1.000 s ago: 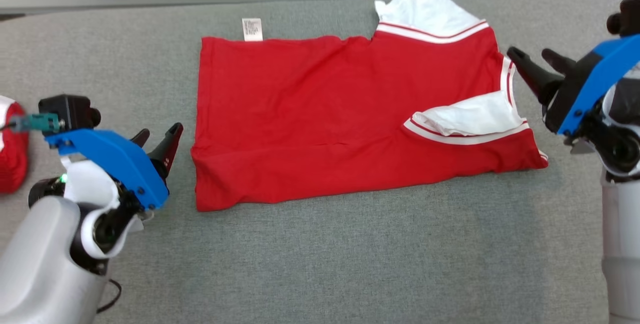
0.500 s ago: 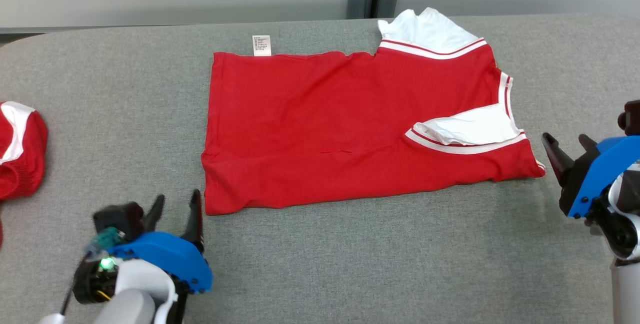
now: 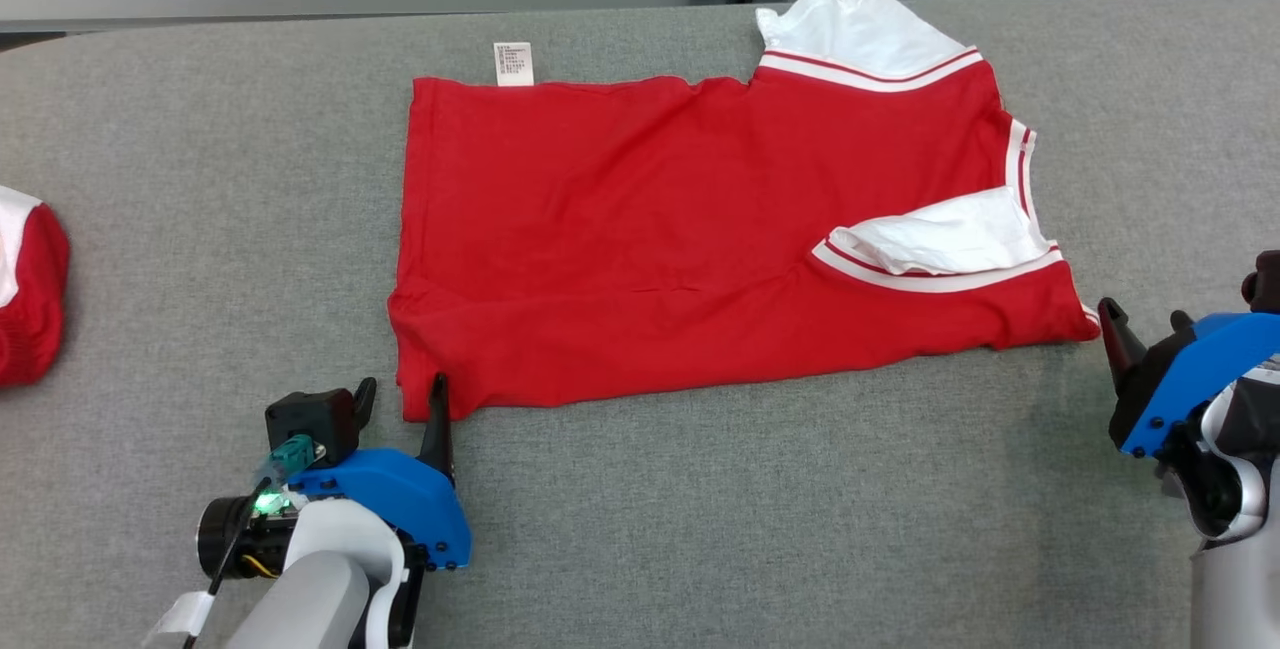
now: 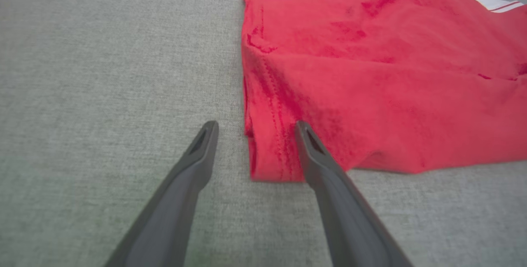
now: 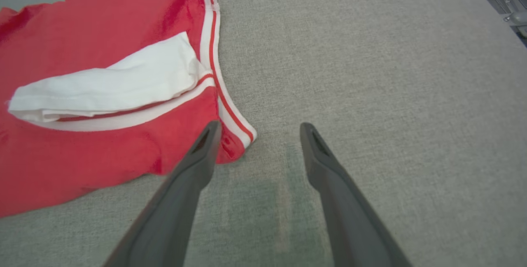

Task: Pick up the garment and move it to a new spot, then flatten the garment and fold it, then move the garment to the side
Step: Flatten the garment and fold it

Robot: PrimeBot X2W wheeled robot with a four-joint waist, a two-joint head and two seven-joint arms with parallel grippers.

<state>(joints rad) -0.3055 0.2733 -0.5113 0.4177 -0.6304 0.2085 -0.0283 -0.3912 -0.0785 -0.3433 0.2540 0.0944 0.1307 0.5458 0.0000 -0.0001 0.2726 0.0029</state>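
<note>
Left tool [image 3: 403, 385] has its jaws wide with nothing gripped. It straddles the near-left corner of the garment [image 3: 700, 229], one finger over the red hem and the other over bare tabletop [image 3: 700, 509]. Can't tell if it touches the fabric. Right tool [image 3: 1142, 313] is also spread wide and empty, low over the tabletop. The garment's striped near-right corner sits just beside its inner finger.

The garment is red with white trim and lies flat mid-tabletop, near edge slightly wavy. Its far white sleeve [image 3: 850, 29] reaches close to the tabletop's far edge. A broad bare strip runs along the near side, and there is bare grey to the right of the garment. A wide open gap lies on the left, up to a bunched red-and-white cloth [image 3: 25, 299] cut off by the head view's left edge.

Count: two tools, one spread garment, one bunched cloth, two white sleeves (the other, a folded sleeve [image 3: 940, 234], lies on the red), one label [image 3: 514, 63] poking out at the far-left edge.
</note>
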